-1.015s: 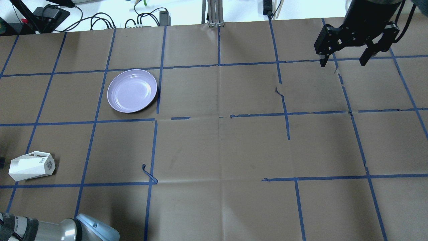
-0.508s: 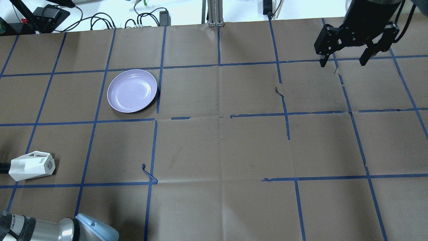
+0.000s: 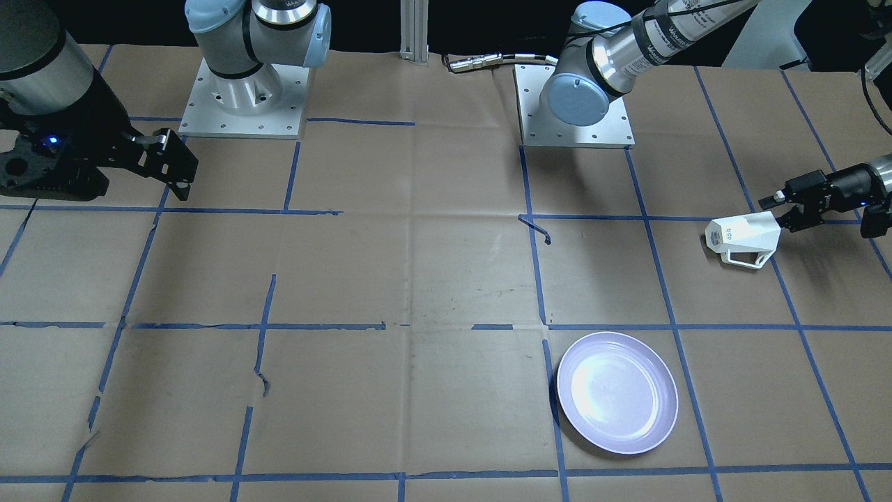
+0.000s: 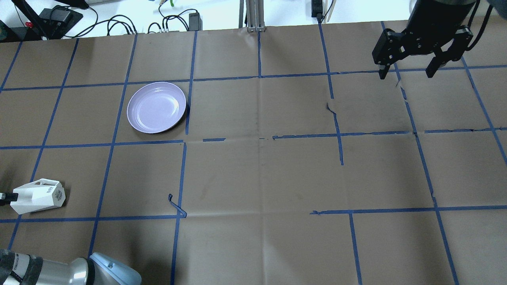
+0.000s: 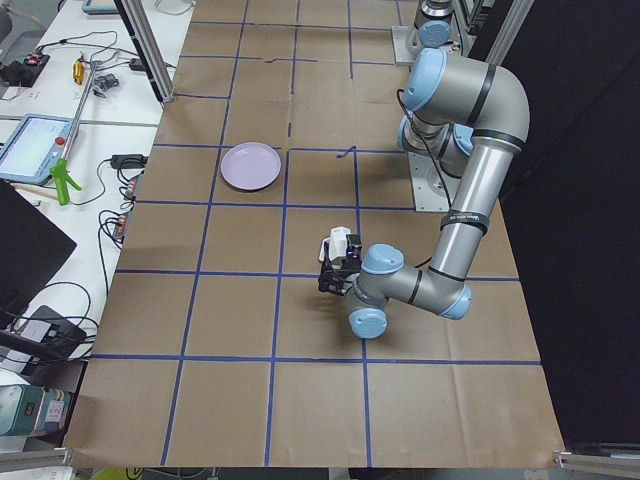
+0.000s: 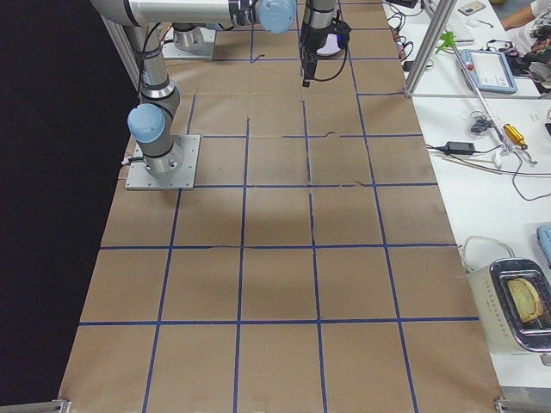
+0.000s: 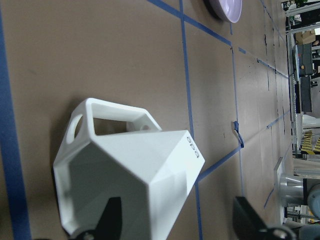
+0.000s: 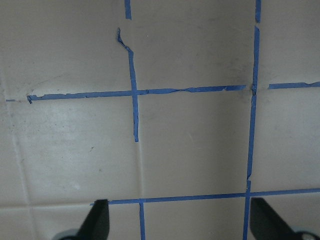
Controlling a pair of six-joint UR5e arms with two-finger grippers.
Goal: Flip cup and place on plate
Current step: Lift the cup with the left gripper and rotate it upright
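The white faceted cup (image 4: 37, 196) lies on its side at the table's left, mouth toward the left edge and handle toward the far side. It also shows in the front view (image 3: 742, 237) and the left wrist view (image 7: 125, 175). My left gripper (image 3: 777, 213) is open at the cup's mouth. In the left wrist view the left gripper (image 7: 180, 220) has one finger (image 7: 112, 217) in front of the mouth and the other outside the wall. The lavender plate (image 4: 156, 107) sits empty, farther out and to the right of the cup. My right gripper (image 4: 406, 75) hangs open and empty at the far right.
A curl of loose blue tape (image 4: 176, 206) sticks up right of the cup. My left arm's elbow (image 4: 79, 271) lies at the near left edge. Cables and power bricks (image 4: 119, 23) and an aluminium post (image 4: 251, 16) line the far edge.
My left gripper's finger has slid in from the left edge up to the cup's mouth. The cup, the plate and the right arm have stayed in place.
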